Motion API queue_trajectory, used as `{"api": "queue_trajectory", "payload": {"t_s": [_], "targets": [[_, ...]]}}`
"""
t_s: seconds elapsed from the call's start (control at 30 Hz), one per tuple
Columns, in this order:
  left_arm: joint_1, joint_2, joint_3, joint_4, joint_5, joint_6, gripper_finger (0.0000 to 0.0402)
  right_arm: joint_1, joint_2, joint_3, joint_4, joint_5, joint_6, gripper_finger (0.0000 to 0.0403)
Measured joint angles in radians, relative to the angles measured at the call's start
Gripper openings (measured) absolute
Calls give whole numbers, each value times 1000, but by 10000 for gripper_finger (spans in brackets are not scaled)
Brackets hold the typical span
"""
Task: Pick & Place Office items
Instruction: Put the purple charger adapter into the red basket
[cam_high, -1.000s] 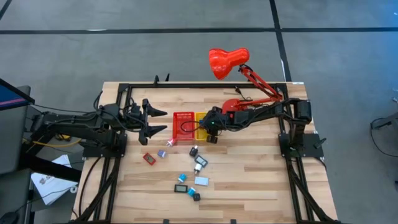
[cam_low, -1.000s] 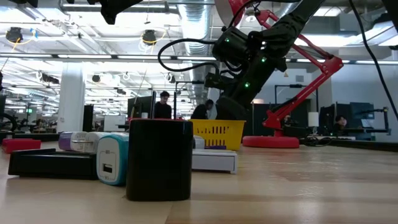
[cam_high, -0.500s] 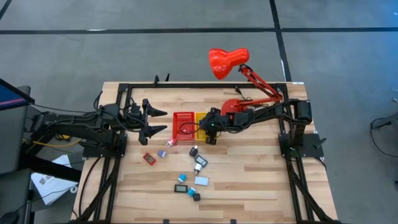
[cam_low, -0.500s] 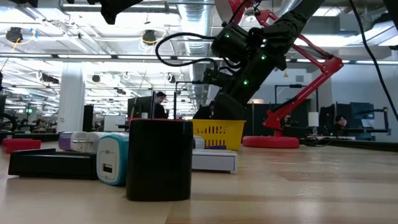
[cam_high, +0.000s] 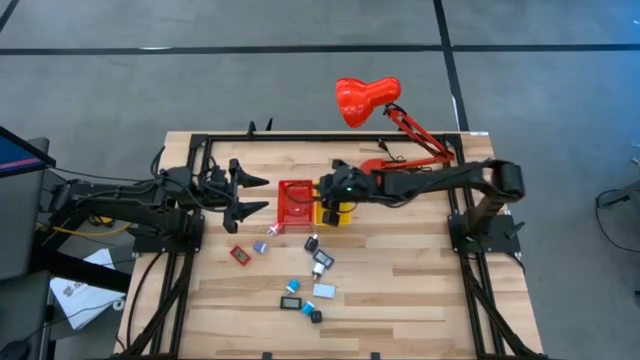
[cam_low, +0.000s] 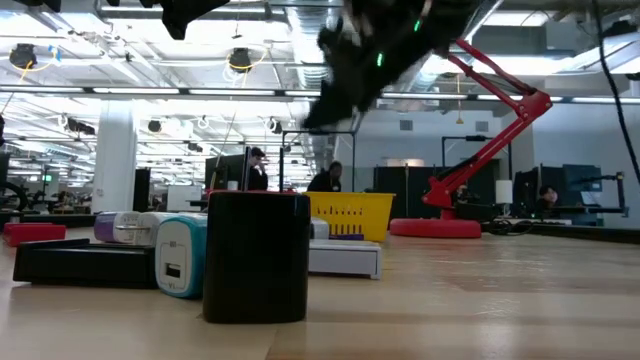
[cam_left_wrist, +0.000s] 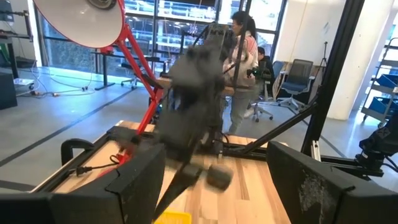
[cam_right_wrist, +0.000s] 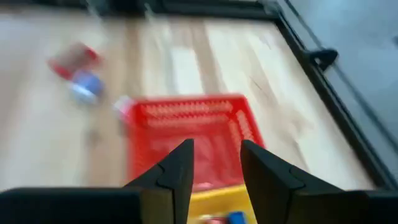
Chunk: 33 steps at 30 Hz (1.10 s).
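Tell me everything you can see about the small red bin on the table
The red bin is a small square basket, plastic by its look, with slotted walls and a gridded floor. It sits upright on the wooden table, side against side with the yellow bin. In the right wrist view nothing shows inside it. The right gripper hovers above the two bins, fingers slightly apart, not touching them. A small red-and-white piece lies just outside one corner.

Wood table (cam_high: 400, 280) w/ red bin (cam_high: 294, 203), yellow bin (cam_high: 330, 212), lamp base (cam_high: 375, 168), scattered office items (cam_high: 300, 270).
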Motion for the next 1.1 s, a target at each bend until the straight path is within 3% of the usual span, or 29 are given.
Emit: {"api": "queue_trajectory", "payload": {"t_s": [0.17,0.27,0.63,0.77,0.9,1.1], "targets": [[0,0,0,7,0,-32,273,25,-122,0,-203,-110,235,125],[0,0,0,9,-1,-45,273,49,-166,-1,-351,-133,289,135],[0,0,0,13,-2,-54,273,170,-159,-30,-514,-133,344,298],[0,0,0,12,-5,-221,273,188,-133,-40,-619,-141,383,322],[-8,-4,1,-96,-17,-279,273,185,-131,-40,-618,-130,389,329],[-42,17,0,-431,-63,-336,273,180,-144,-37,-593,-100,390,329]]}}
